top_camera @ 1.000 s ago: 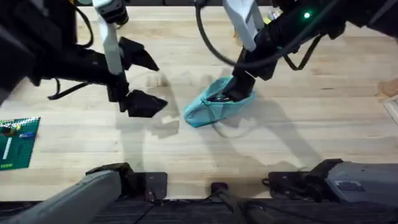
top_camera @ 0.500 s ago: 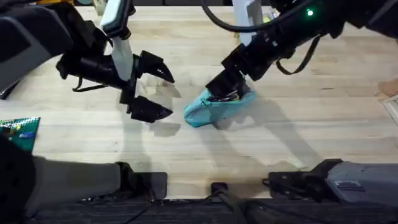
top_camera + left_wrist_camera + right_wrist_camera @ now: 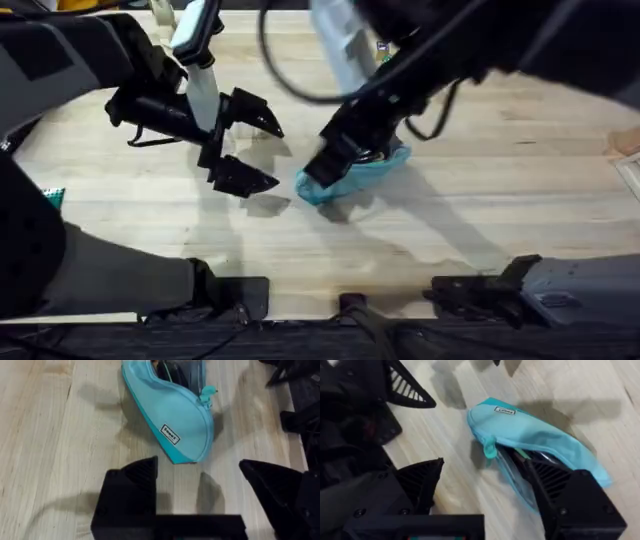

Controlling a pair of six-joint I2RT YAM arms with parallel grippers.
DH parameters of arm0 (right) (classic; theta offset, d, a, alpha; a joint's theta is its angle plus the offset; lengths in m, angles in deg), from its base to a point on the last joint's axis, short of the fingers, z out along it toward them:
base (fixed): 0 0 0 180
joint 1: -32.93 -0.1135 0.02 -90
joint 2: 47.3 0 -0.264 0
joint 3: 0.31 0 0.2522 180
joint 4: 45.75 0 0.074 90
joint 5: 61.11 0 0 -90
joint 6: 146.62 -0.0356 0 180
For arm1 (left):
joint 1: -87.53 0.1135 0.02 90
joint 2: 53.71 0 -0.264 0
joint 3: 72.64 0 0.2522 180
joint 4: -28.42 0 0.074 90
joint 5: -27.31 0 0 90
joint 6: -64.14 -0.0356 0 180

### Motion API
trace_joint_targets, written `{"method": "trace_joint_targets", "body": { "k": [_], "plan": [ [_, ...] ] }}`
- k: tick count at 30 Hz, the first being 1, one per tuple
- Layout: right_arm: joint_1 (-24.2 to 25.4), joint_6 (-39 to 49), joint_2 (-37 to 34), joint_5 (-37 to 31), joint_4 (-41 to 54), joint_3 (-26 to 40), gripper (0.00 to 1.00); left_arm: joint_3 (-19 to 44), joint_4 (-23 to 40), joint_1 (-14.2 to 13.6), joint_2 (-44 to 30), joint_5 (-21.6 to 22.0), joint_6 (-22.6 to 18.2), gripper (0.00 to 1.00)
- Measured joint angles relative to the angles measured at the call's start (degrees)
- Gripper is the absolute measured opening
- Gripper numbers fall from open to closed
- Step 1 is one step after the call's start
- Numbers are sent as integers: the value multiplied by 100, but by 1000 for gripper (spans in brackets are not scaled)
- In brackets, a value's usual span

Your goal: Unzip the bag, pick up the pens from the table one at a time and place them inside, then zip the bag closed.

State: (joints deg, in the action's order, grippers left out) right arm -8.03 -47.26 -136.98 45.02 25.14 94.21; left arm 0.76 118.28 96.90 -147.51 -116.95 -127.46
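1. Teal pouch (image 3: 352, 172) lies on wooden table (image 3: 500, 230), mid-table, zip partly open w/ teal pull tab (image 3: 490, 450) hanging.
2. Right gripper (image 3: 345, 160) at pouch opening, jaws spread wide, one finger (image 3: 570, 495) over the open mouth, holding nothing.
3. Left gripper (image 3: 250, 145) just beside pouch, jaws wide, empty.

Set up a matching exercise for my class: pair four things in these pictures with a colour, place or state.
Things:
1. the bag
2. the left gripper
3. the right gripper
4. the table

Descriptions:
A. pale wooden planks
B. teal-blue, with a small label
C. open, one finger above the bag's mouth
D. open beside the bag, holding nothing

Pairs: 1-B, 2-D, 3-C, 4-A
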Motion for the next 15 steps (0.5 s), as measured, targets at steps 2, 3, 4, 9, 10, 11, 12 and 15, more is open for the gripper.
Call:
{"method": "trace_joint_targets", "body": {
  "k": [2,3,4,9,10,11,12,15],
  "plan": [
    [-188,0,-134,-234,-46,0,998,0,-2,0,2,0,0,993],
    [-278,0,-182,-343,-65,0,998,0,0,0,0,-2,0,993],
    [-367,0,-218,-447,-93,0,998,0,-1,0,0,0,0,993],
    [-669,-110,-261,-692,-296,0,998,0,-2,0,0,-2,0,993],
    [-696,-162,-261,-718,-328,0,998,0,0,0,0,0,0,993],
    [-711,-217,-266,-736,-339,0,998,0,0,0,0,-1,0,993],
    [-716,-274,-278,-755,-342,0,998,0,0,0,2,0,0,993],
    [-714,-455,-360,-789,-359,0,998,0,0,0,0,0,0,993]
  ]
}}
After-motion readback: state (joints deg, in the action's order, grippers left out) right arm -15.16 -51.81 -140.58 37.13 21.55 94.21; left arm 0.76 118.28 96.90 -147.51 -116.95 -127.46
